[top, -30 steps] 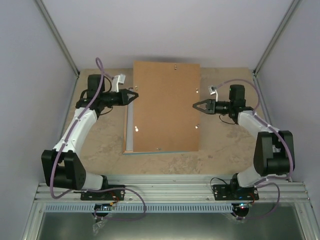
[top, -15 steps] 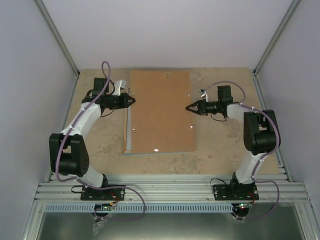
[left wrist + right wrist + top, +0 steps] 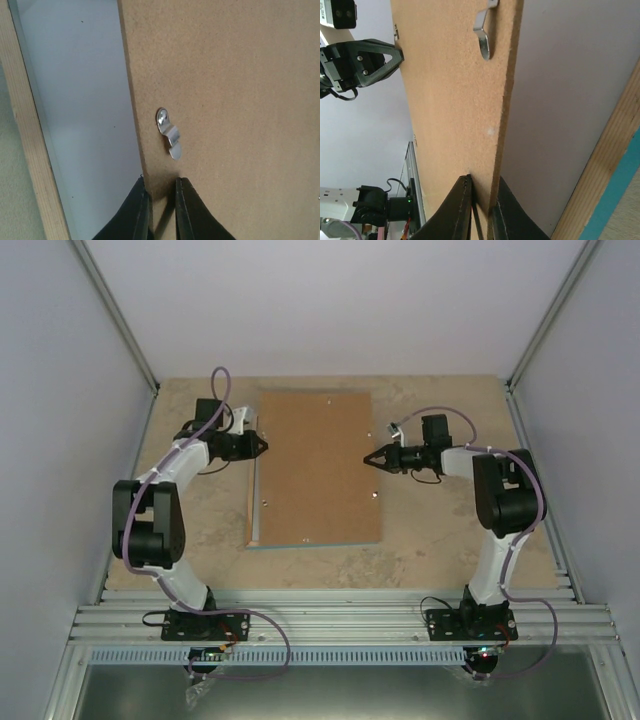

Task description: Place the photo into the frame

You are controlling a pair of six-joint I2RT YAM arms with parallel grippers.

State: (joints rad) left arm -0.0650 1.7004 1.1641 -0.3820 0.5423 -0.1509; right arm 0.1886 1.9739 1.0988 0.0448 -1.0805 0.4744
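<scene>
At the middle of the desk point(image 3: 430, 530), the brown backing board point(image 3: 315, 465) is hanging between the two hands, above the frame point(image 3: 255, 512). The frame is lying flat on the desk under the board, showing only a pale strip along its left side and a thin blue line along its near edge. The photo is not showing in any view.

The left hand point(image 3: 262, 444) is reaching in from the left and gripping the board's left edge. In the left wrist view its black fingers point(image 3: 135, 210) are standing narrow, one on each face of the board, just below a small metal turn clip point(image 3: 168, 132). Beside the board, the frame's pale pane point(image 3: 80, 100) and light wooden rail point(image 3: 30, 150) are lying lower down.

The right hand point(image 3: 370, 458) is reaching in from the right and pinching the opposite edge. Its fingers point(image 3: 457, 210) are likewise nearly closed on the thin board, with a second metal clip point(image 3: 482, 35) sitting farther along that edge. Under this side the board is standing clear of the frame. Whether its near edge is touching the frame, I cannot tell
</scene>
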